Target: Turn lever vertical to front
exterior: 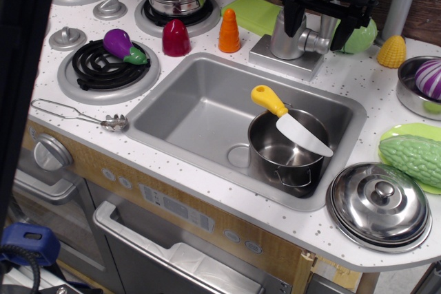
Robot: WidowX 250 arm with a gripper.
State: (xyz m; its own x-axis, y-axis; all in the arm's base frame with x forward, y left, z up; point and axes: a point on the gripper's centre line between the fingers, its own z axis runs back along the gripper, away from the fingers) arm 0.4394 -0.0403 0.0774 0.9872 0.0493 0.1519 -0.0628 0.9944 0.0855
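The lever sits on the faucet behind the sink and appears to point sideways. The gripper straddles it; we cannot tell whether it clamps. We judge the turn not yet done.

Toy kitchen: sink, burners, oven door.
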